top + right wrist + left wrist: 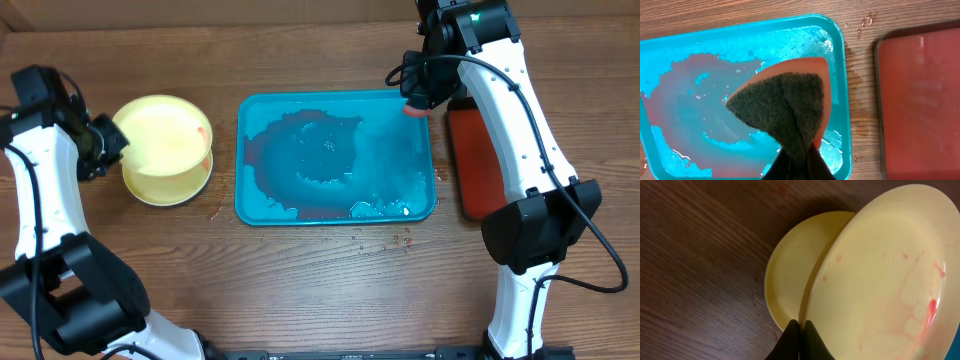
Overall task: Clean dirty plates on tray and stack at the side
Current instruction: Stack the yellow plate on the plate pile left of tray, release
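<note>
Item 1. My left gripper (801, 331): jaws pressed together on the near rim of the upper plate (890, 275), pinching it edge-on.

Item 2. Upper plate: light yellow, glossy, with thin red smears (932, 307) toward its far side. It overlaps the lower plate (787, 270) and appears raised at my grip.

Item 3. Lower plate: same yellow, flat on the wooden table (300, 270), partly covered by the upper one. In the overhead view both plates sit left of the tray (838, 75), just beside it and not touching.

Item 4. My right gripper (799, 162): jaws closed tight on a sponge (785, 105), which has a dark green scouring face toward the camera and a pink backing behind.

Item 5. Sponge: hangs over the right part of the tray, near its far right corner in the overhead view. It does not touch the tray.

Item 6. Tray: turquoise, wet, with a broad pool of pink-tinted water (685, 110) across its floor.

Item 7. Red tray (925, 100): dark-rimmed, to the right of the turquoise one with a strip of table between them.

Item 8. Droplets (395, 240): scattered on the table by the tray's near right corner.
</note>
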Available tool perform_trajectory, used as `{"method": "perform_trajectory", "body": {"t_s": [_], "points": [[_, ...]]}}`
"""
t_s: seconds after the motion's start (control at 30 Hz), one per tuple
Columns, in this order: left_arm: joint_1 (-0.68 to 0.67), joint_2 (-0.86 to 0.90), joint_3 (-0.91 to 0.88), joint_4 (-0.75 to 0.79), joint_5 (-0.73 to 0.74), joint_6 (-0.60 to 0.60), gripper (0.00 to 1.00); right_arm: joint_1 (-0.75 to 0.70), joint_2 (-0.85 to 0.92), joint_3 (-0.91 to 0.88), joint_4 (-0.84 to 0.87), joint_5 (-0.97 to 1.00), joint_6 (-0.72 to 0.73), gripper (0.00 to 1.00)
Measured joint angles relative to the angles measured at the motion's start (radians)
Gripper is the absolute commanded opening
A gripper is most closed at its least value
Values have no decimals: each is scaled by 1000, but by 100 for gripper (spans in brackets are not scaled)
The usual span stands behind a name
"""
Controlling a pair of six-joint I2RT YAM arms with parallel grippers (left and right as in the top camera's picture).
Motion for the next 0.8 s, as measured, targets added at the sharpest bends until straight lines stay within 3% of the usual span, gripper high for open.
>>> {"method": "perform_trajectory", "body": {"t_s": [0.23,0.27,0.33,0.37,0.47,0.73,0.8], "points": [[40,53,-125,107,-23,-32,7,0,0,0,0,0,0,4],[40,54,-139,121,-24,-34,14,0,0,0,0,0,0,4],[39,54,-161,145,-24,-42,49,0,0,0,0,0,0,4],[39,54,-167,150,-24,-45,59,0,0,0,0,0,0,4],[39,54,-175,166,-24,-53,73,0,0,0,0,0,0,4],[36,54,-169,152,13,-49,71,0,0,0,0,0,0,4],[27,54,-149,125,26,-42,75,0,0,0,-1,0,0,4]]}}
